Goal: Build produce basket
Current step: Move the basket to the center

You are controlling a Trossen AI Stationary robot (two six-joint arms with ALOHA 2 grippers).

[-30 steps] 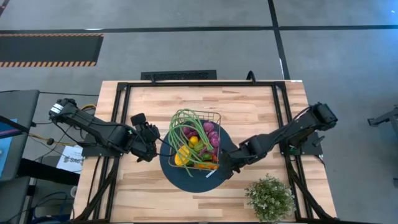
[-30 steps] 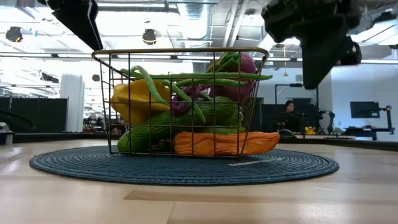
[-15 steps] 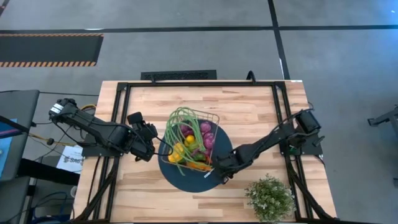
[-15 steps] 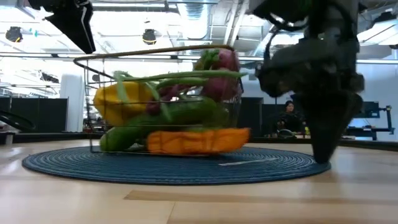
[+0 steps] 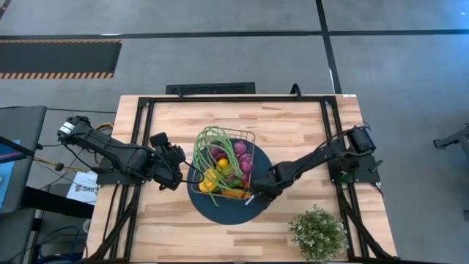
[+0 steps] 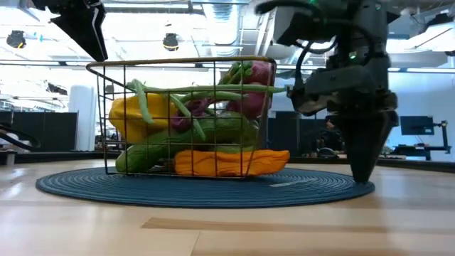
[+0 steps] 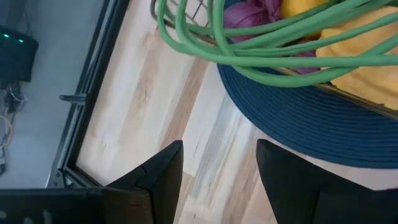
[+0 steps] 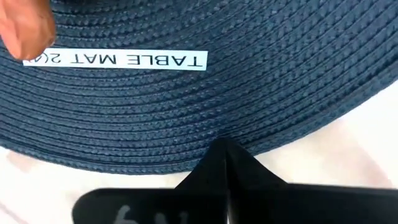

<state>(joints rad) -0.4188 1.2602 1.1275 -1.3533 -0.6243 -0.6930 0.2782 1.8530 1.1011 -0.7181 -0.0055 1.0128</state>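
Observation:
The wire basket [image 5: 253,147] stands on a round dark blue mat [image 5: 220,209] at the table's middle. It is full of produce: long green beans [image 5: 201,147], round purple vegetables [image 5: 243,155], a yellow piece [image 6: 138,114], a green cucumber [image 6: 213,131] and an orange carrot [image 6: 227,162] at the bottom. My right gripper [image 5: 254,196] is shut and points down at the mat's near-right edge, beside the basket. My left gripper [image 5: 178,167] hangs open above the table, just left of the basket, with nothing between its fingers [image 7: 161,174]. My right gripper comes from above, pointing down, with its shut fingertips [image 8: 225,155] set on the blue mat's outer rim [image 8: 193,146], close to the white label [image 8: 115,60]. The mat lies flat on the table under them.
A bushy potted plant [image 5: 317,233] stands at the near right corner. A black metal frame [image 5: 139,125] runs around the wooden table [image 5: 308,132]. Bare wood lies at the far side and the near left.
My right gripper has come down, staying shut, toward the mat's near-right edge and a little toward the table's left. The basket with its produce has slid a short way toward the table's left and turned slightly; the mat has shifted with it.

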